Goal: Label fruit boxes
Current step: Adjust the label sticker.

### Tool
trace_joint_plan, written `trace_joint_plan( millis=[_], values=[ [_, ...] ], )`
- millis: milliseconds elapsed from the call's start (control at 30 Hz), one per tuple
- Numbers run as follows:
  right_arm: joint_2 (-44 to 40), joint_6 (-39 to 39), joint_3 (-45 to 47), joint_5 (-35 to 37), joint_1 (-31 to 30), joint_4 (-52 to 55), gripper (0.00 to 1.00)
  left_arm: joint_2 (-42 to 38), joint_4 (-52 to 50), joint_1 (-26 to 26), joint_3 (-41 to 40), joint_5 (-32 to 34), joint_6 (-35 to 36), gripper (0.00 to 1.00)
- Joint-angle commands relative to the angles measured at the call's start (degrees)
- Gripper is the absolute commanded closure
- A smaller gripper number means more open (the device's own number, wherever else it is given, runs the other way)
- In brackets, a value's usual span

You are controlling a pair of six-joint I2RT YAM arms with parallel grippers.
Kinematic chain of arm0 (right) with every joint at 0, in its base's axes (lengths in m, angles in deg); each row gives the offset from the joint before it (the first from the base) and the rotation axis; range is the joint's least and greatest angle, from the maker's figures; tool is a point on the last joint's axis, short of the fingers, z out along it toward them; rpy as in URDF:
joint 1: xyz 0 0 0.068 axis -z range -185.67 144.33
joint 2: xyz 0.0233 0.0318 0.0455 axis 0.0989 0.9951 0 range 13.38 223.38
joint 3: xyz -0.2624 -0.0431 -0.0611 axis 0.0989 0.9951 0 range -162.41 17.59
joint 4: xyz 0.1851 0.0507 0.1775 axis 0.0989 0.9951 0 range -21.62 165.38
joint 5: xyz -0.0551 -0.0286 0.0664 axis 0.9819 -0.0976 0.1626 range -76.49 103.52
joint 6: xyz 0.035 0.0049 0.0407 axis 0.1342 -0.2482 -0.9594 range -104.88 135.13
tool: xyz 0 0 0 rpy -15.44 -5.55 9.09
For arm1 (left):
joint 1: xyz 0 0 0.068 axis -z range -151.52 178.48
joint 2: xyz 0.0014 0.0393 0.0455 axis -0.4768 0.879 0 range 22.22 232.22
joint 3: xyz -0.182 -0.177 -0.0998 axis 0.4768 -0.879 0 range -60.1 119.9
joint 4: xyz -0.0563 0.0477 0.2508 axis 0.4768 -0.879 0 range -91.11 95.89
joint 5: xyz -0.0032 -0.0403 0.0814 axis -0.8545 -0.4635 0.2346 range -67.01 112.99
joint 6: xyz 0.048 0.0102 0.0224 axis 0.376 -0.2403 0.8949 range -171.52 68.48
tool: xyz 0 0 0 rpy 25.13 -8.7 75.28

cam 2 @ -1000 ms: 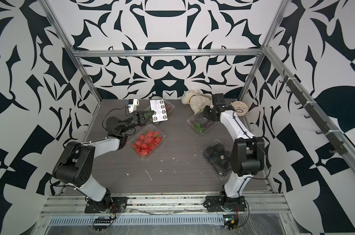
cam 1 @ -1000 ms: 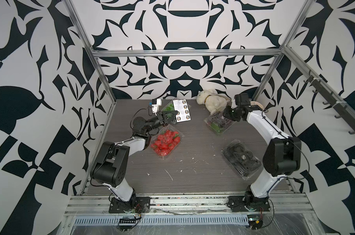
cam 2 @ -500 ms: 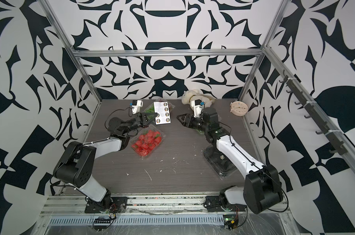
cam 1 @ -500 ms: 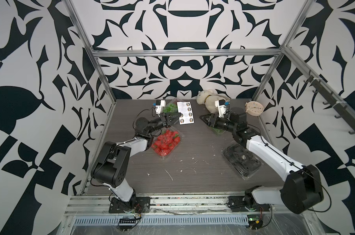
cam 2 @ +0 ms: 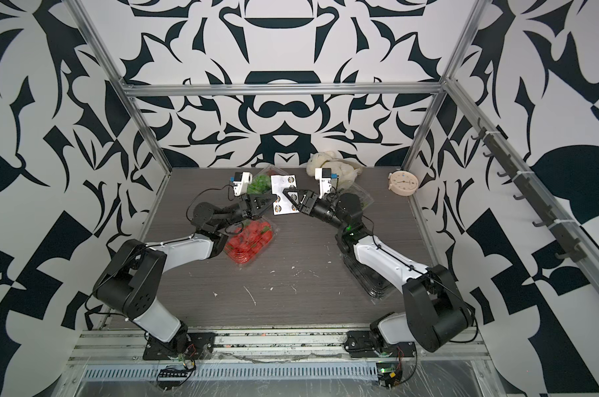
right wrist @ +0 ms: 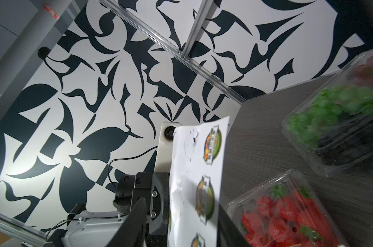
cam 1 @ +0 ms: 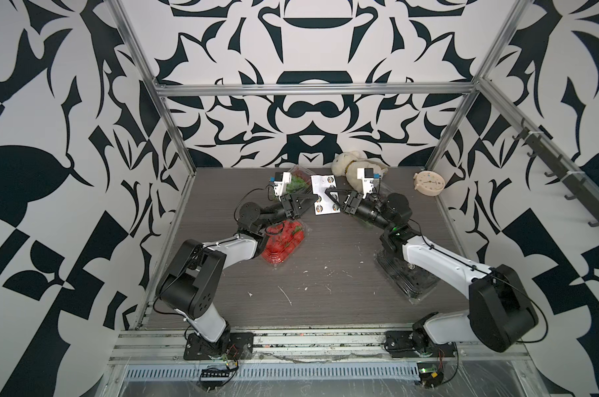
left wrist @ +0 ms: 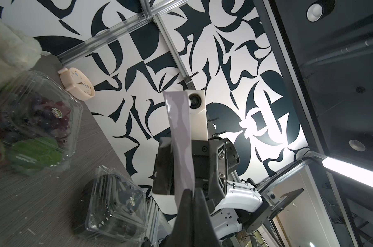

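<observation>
The left hand point(cam 1: 308, 202) pinches the limp sheet point(cam 1: 320, 187) by its edge, the right hand point(cam 1: 333, 199) straddles it part-open, and the light, flexible boxes point(cam 1: 284, 242) are best held at their rims.

Robot lab cell: aluminium frame point(cam 1: 311, 90), black-white patterned panels point(cam 1: 377, 41) around left pincer point(cam 1: 312, 200) (boxed in, three sides); ceiling downlight point(left wrist: 314, 11) above it.
</observation>
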Motion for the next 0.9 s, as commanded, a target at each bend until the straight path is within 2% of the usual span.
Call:
trace_joint_plan(
  millis=[0, 100, 133, 200, 267, 567, 833, 867],
  values=[
    [-0.87, -2.41, -0.02, -0.42, -0.65, -7.91, 0.55, -1.93, 2.62, 0.02, 1.53, 2.04, -0.04, 1.0],
    [-1.02, -2.07, -0.26, -1.16, -1.01, -7.61, 0.6, -2.17, 2.61, 0.02, 1.55, 2.36, -0.26, 1.0],
    [-1.03, -1.92, -0.39, -1.34, -0.98, -7.25, 0.66, -2.17, 2.64, 0.02, 1.66, 2.4, -0.3, 1.0],
    [-1.03, -1.41, -0.71, -1.61, -1.1, -6.25, 0.7, -2.25, 2.64, 0.02, 1.7, 2.52, -0.3, 1.0],
    [-0.89, -0.71, -0.98, -1.98, -1.09, -4.94, 0.79, -2.27, 2.63, 0.02, 1.89, 2.47, -0.42, 1.0],
    [0.47, 0.86, -3.33, -3.4, -1.97, -1.58, 0.77, -2.29, 2.6, 0.02, 2.26, 1.83, -0.66, 1.0],
    [0.33, 1.35, -3.78, -3.27, -2.39, -1.51, 0.94, -2.44, 2.61, 0.01, 2.08, 1.84, -0.74, 1.0],
    [0.29, 1.49, -3.76, -3.4, -2.51, -1.5, 1.0, -2.53, 2.62, 0.02, 2.12, 1.91, -0.92, 1.0]
  ],
)
